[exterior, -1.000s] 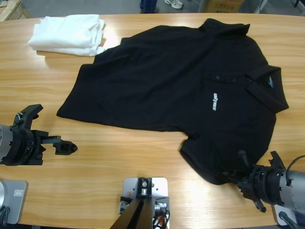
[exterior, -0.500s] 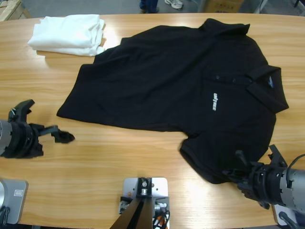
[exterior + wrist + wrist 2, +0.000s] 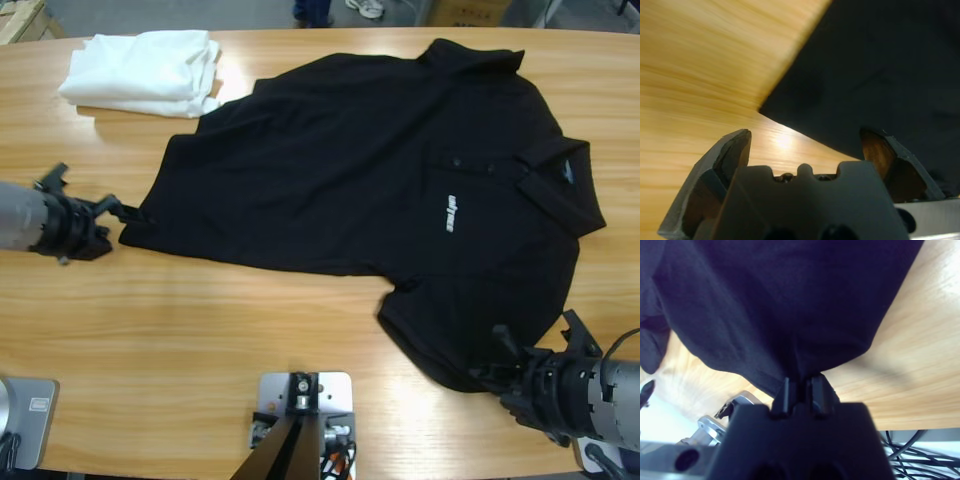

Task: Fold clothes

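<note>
Black polo shirt [image 3: 380, 170] spread flat mid-table, right of white pile [image 3: 145, 70]. Soft, light, limp; likely sags and drags, so take it at edges and corners. Right gripper [image 3: 799, 390] clamped on sleeve hem. Left gripper [image 3: 807, 150] jaws apart, straddling bottom hem corner, not yet closed.

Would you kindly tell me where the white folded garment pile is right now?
In the high view, the white folded garment pile lies at the table's upper left, just beyond the black polo shirt's hem.

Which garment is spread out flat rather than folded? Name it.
The black polo shirt, lying opened out across the table's middle. The white garment pile at the far corner is folded and stacked.
</note>
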You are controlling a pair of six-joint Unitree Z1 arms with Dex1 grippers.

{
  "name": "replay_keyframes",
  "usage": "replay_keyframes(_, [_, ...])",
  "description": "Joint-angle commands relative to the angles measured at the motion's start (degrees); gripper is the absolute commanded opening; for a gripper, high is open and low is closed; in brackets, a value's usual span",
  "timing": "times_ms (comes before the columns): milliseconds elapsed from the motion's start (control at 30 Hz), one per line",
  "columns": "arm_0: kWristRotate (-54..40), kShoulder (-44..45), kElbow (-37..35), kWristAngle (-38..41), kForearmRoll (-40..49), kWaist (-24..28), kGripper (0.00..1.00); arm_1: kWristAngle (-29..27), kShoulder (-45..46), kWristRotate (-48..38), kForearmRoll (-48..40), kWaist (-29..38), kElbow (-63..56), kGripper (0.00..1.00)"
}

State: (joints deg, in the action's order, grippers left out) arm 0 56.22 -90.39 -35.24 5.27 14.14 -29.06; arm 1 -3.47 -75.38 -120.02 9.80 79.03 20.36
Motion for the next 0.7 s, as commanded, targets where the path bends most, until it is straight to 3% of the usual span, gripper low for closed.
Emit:
replay_keyframes(33, [-0.62, -7.61, 5.79, 3.26, -8.76, 1.81, 0.838, 0.94, 1.25, 0.67, -0.31, 0.35, 0.14, 0.000])
replay_keyframes(167, [-1.62, -8.35, 5.76, 3.26, -11.36, 3.31, 0.982, 1.27, 1.64, 0.67, -0.31, 0.35, -0.14, 0.000])
replay_keyframes(233, [-1.55, -9.16, 5.78, 3.26, -11.94, 3.71, 1.000, 1.27, 1.67, 0.67, -0.31, 0.35, -0.14, 0.000])
replay_keyframes(267, [-1.85, -9.42, 5.83, 3.31, -12.31, 3.75, 0.934, 1.27, 1.78, 0.67, -0.31, 0.35, -0.14, 0.000])
replay_keyframes(300, [-3.35, -10.51, 6.09, 4.66, -13.96, 3.78, 0.588, 1.24, 1.87, 0.67, -0.33, 0.35, -0.14, 0.000])
replay_keyframes(333, [-5.67, -12.53, 6.23, 7.74, -15.69, 4.52, 0.326, 1.13, 1.85, 0.67, -0.41, 0.35, -0.16, 0.000])
replay_keyframes(400, [-7.72, -15.64, 6.39, 12.75, -16.87, 6.53, 0.309, 0.39, 1.95, 0.77, -0.85, 0.35, -0.23, 0.000])
replay_keyframes(467, [-9.27, -17.22, 6.29, 14.09, -16.92, 6.82, 0.623, 0.06, 1.69, 1.02, -1.96, 0.34, -0.56, 0.000])
replay_keyframes(533, [-9.38, -17.28, 5.81, 15.83, -17.50, 6.82, 0.600, 0.08, 2.08, 0.93, -2.24, 0.34, -1.16, 0.000])
replay_keyframes(600, [-8.74, -16.43, 5.65, 15.83, -19.70, 6.82, 0.459, 0.01, 2.90, 1.00, -2.07, 0.34, -1.25, 0.000])
replay_keyframes(700, [-8.34, -13.13, 6.37, 15.61, -20.03, 7.00, 0.328, 0.15, 2.80, 1.02, -2.19, 0.37, -1.55, 0.000])
